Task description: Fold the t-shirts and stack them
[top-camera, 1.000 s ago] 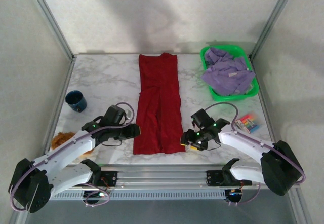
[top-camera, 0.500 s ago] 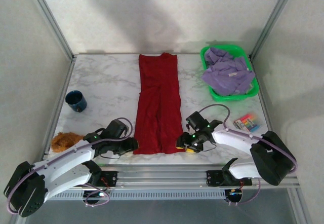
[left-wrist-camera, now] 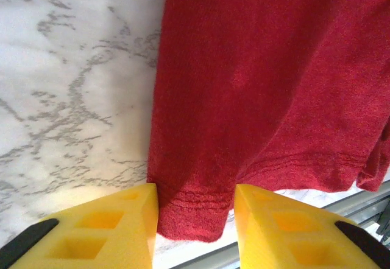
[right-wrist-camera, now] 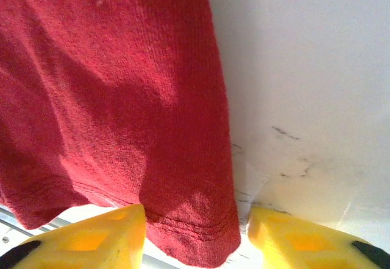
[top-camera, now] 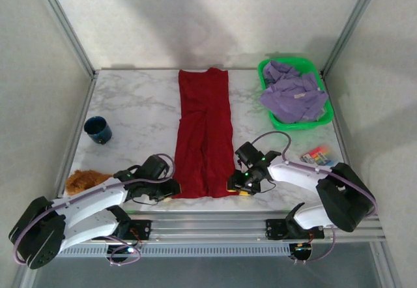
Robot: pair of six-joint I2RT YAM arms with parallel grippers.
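Red t-shirt (top-camera: 205,131) lies flat on the marble table (top-camera: 137,105), folded into a long narrow strip. It runs from the far edge down the middle to the near edge, hem end toward the arms. Left gripper (top-camera: 171,187) is low at the near left corner of the hem. In the left wrist view its yellow fingers (left-wrist-camera: 109,226) are set apart at a middling width, straddling that corner. The hem cloth lies flat between them, brushing both inner faces, not bunched or lifted. Right gripper (top-camera: 236,185) is low at the near right corner of the hem. In the right wrist view its yellow fingers (right-wrist-camera: 97,238) are also apart at medium width with the corner between them. The cloth edge stops just short of the right-hand finger, so nothing is pinched. Both corners rest on the table, right at the near edge by the metal rail. Lavender t-shirt (top-camera: 292,96) sits crumpled in the green basket (top-camera: 300,126) at the far right of the table, well apart from the red one. Dark blue cup (top-camera: 98,129) stands upright at the left side. Fuzzy orange-brown lump (top-camera: 81,180) is at the near left edge beside the left arm. Small colourful pack (top-camera: 317,154) lies near the right arm, in front of the basket.
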